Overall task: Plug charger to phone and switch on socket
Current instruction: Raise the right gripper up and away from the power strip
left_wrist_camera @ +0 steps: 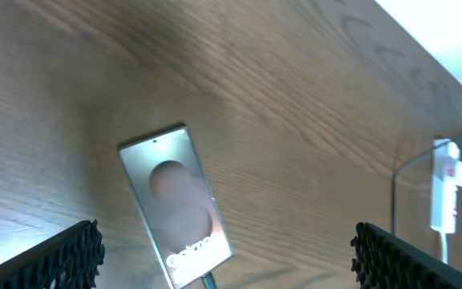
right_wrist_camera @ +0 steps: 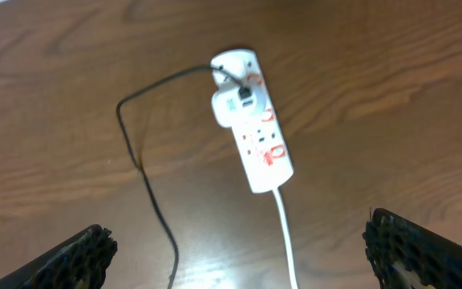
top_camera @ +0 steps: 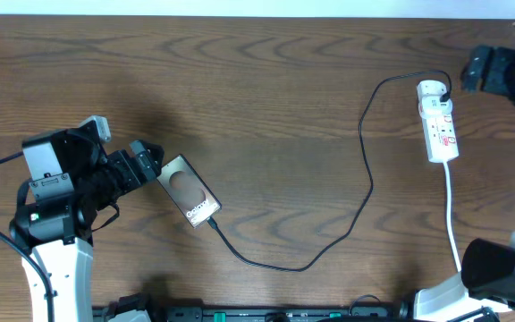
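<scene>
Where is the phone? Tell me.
In the overhead view, the phone lies left of centre, right beside the open left hand, with the charger cable meeting its lower end.

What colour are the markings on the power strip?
Red, on the white power strip; clearest in the right wrist view.

the phone point(top_camera: 189, 191) lies flat and slanted on the bench point(top_camera: 266, 80), left of middle toward the front edge, screen up. the thin black charger cable point(top_camera: 366, 179) loops from its lettered end to the white, red-marked power strip point(top_camera: 438, 122) near the back right corner.
</scene>
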Action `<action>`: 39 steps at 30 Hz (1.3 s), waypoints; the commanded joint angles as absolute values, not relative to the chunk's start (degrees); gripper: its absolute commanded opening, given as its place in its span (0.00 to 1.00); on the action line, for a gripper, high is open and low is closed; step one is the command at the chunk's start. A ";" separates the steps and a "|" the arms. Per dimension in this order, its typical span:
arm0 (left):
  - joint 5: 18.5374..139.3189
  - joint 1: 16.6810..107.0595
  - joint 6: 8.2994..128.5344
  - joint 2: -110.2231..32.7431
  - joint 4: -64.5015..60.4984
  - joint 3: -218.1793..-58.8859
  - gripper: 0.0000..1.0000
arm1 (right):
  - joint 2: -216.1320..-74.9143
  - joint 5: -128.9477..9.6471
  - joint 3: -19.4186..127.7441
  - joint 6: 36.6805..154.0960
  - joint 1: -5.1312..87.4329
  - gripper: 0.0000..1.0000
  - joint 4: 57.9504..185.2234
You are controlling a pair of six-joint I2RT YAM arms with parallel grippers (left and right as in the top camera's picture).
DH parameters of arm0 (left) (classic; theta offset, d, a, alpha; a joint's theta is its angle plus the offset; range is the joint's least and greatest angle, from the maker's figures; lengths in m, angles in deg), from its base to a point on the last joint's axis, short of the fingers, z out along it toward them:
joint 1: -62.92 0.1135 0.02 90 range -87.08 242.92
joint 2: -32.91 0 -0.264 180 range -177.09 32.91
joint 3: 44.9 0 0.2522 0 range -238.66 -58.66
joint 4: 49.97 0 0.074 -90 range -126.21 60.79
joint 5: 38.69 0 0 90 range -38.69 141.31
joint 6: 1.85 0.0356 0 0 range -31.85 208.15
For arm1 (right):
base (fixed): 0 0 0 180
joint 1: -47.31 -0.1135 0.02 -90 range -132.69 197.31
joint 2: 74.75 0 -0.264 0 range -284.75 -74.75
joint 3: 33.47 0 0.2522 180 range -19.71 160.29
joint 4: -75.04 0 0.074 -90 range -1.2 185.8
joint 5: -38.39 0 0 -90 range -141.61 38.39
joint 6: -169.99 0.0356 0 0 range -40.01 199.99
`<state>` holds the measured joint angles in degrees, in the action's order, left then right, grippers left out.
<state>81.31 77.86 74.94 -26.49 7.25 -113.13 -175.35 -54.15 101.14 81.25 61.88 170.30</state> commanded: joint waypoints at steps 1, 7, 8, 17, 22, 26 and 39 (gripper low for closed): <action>77.64 78.06 76.06 -26.95 7.10 -114.29 0.98 | -174.34 -51.20 101.34 84.11 57.66 0.99 171.63; 77.14 77.97 77.21 -26.95 7.25 -116.87 0.98 | -174.34 -45.17 100.58 86.19 49.75 0.99 172.98; 77.16 77.95 77.98 -26.95 7.32 -117.66 0.98 | -174.34 -44.36 100.42 86.19 48.37 0.99 172.94; 78.45 77.92 87.40 -26.95 8.92 -122.86 0.98 | -174.36 -43.55 97.32 85.07 40.00 0.99 170.03; 80.24 77.95 88.36 -26.95 8.00 -122.93 0.98 | -174.41 -44.36 96.71 85.12 38.91 0.99 168.50; 80.24 77.95 87.88 -26.90 7.60 -122.93 0.98 | -174.41 -44.65 96.71 85.12 38.91 0.99 168.48; 80.22 77.95 86.83 -26.95 7.67 -122.93 0.98 | -174.41 -44.67 96.71 85.14 38.91 0.99 168.50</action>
